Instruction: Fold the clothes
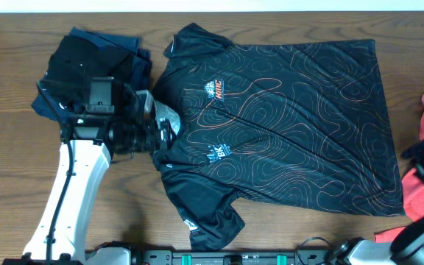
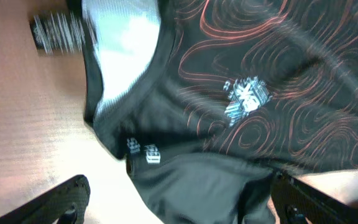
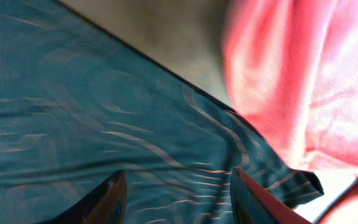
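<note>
black shirt (image 1: 285,125) collar beneath wide left gripper (image 2: 182,200), hem beneath part-open right gripper (image 3: 178,190)

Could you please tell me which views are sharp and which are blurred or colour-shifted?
Overhead: sharp, evenly lit, the black shirt showing crisp lines. Left wrist: soft, its white logo smeared. Right wrist: close and defocused, shirt looking teal, the coral garment glaring.

Lower left of the overhead view: the left arm (image 1: 68,195) is a smooth white link with a thin black cable (image 1: 63,193) along it, topped by a blocky black wrist (image 1: 100,103). Lower right: the right arm (image 1: 418,235), pale grey with a black head. Dark wedge-shaped fingers (image 2: 64,199) frame the left wrist view's bottom corners
</note>
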Controlling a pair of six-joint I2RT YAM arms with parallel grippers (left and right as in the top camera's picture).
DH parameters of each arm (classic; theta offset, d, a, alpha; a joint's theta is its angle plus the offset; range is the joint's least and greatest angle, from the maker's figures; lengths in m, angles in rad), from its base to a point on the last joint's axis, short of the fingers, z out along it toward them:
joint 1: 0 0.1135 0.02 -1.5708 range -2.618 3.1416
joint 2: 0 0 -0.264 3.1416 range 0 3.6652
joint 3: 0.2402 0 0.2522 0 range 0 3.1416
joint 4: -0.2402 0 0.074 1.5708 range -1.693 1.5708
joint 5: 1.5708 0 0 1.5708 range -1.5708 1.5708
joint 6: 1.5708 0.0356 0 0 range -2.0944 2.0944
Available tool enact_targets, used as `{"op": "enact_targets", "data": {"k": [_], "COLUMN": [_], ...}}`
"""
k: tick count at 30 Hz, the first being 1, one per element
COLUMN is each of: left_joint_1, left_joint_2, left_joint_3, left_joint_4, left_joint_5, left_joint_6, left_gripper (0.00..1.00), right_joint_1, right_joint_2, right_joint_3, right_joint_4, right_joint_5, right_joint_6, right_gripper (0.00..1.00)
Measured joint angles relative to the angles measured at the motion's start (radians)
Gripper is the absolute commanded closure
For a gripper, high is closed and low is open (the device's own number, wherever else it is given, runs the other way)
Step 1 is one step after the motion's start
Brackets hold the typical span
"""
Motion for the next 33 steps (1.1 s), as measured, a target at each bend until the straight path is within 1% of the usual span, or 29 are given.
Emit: {"op": "enact_targets", "data": {"k": [5,8,11,13,15,17,19,20,22,25,26,28,29,30,31,32,33], "left_joint_1": [0.000,-0.010,-0.024,-0.026,-0.026,-0.026,-0.026,-0.026,-0.026,-0.026,-0.026,-0.025,-0.025,-0.025,-0.024,-0.023,-0.023], "left_joint_2": [0.002,0.004,0.006,0.010,0.016,0.026,0.051,0.070,0.118,0.188,0.210,0.231,0.237,0.244,0.254,0.266,0.280], "left_joint_3": [-0.130,-0.217,-0.288,-0.309,-0.311,-0.311,-0.311,-0.311,-0.311,-0.311,-0.311,-0.299,-0.294,-0.290,-0.285,-0.282,-0.278], "left_joint_4": [-0.019,-0.018,0.050,0.105,0.141,0.169,0.190,0.194,0.194,0.194,0.195,0.190,0.188,0.188,0.193,0.200,0.205], "left_joint_5": [0.059,0.097,0.110,0.099,0.067,0.035,0.014,0.007,0.000,-0.003,-0.003,0.009,0.011,0.013,0.015,0.019,0.022], "left_joint_6": [-0.028,-0.039,-0.058,-0.082,-0.109,-0.131,-0.146,-0.148,-0.151,-0.154,-0.153,-0.158,-0.161,-0.167,-0.172,-0.174,-0.170], "left_gripper": [0.09,0.09,0.10,0.21,0.35,0.51,0.55,0.55,0.53,0.42,0.40,0.40,0.49,0.60,0.79,0.91,0.94], "right_joint_1": [0.026,0.057,0.086,0.099,0.114,0.125,0.132,0.132,0.132,0.132,0.132,0.132,0.132,0.132,0.132,0.132,0.132], "right_joint_2": [-0.123,-0.133,-0.132,-0.132,-0.132,-0.132,-0.132,-0.132,-0.132,-0.132,-0.132,-0.132,-0.132,-0.132,-0.132,-0.132,-0.132], "right_joint_3": [0.014,0.014,0.013,0.013,0.013,0.013,0.013,0.013,0.013,0.013,0.013,0.012,0.012,0.012,0.012,0.012,0.012], "right_joint_4": [-0.013,-0.024,-0.023,-0.019,-0.017,-0.016,-0.015,-0.015,-0.015,-0.015,-0.015,-0.015,-0.015,-0.015,-0.015,-0.014,-0.014], "right_joint_5": [-0.072,-0.090,-0.100,-0.104,-0.106,-0.108,-0.108,-0.108,-0.108,-0.108,-0.108,-0.107,-0.107,-0.108,-0.107,-0.108,-0.107], "right_joint_6": [-0.011,-0.033,-0.047,-0.050,-0.053,-0.056,-0.056,-0.056,-0.057,-0.057,-0.058,-0.060,-0.061,-0.061,-0.063,-0.063,-0.063], "right_gripper": [0.48,0.47,0.48,0.48,0.48,0.48,0.48,0.48,0.48,0.48,0.48,0.48,0.48,0.48,0.48,0.48,0.48]}}
